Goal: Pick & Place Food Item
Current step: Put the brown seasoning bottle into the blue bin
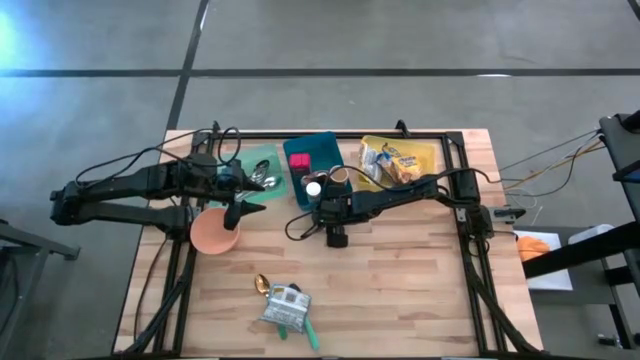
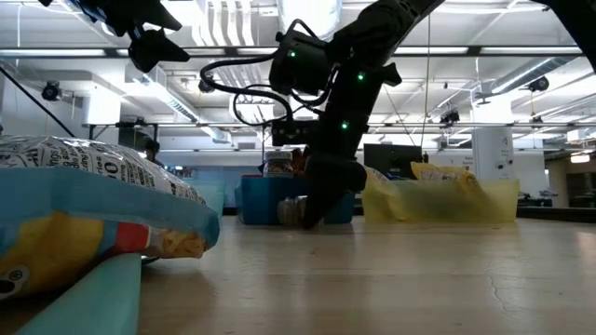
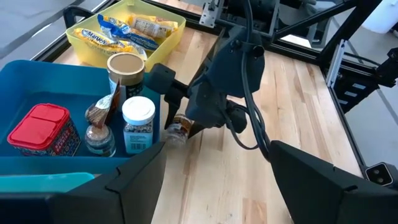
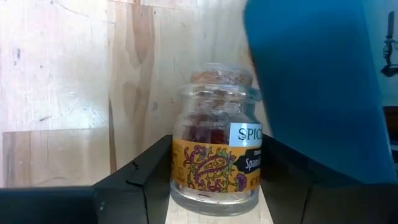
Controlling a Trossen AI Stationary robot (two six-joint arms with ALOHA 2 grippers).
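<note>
Jar (image 4: 214,155) gripped between the right end effector's (image 4: 211,208) fingers, beside blue bin (image 4: 317,87).

**A robotics lab in a large open hall**

The wooden bench (image 1: 400,290) stands on a bare grey concrete floor (image 1: 400,40) crossed by dark lines, with a black metal frame (image 1: 470,250) bolted along its edge. Beyond the bench, the low view shows rows of ceiling strip lights (image 2: 521,56), exposed ducting (image 2: 177,98), white columns (image 2: 489,154) and distant workstations.
</note>
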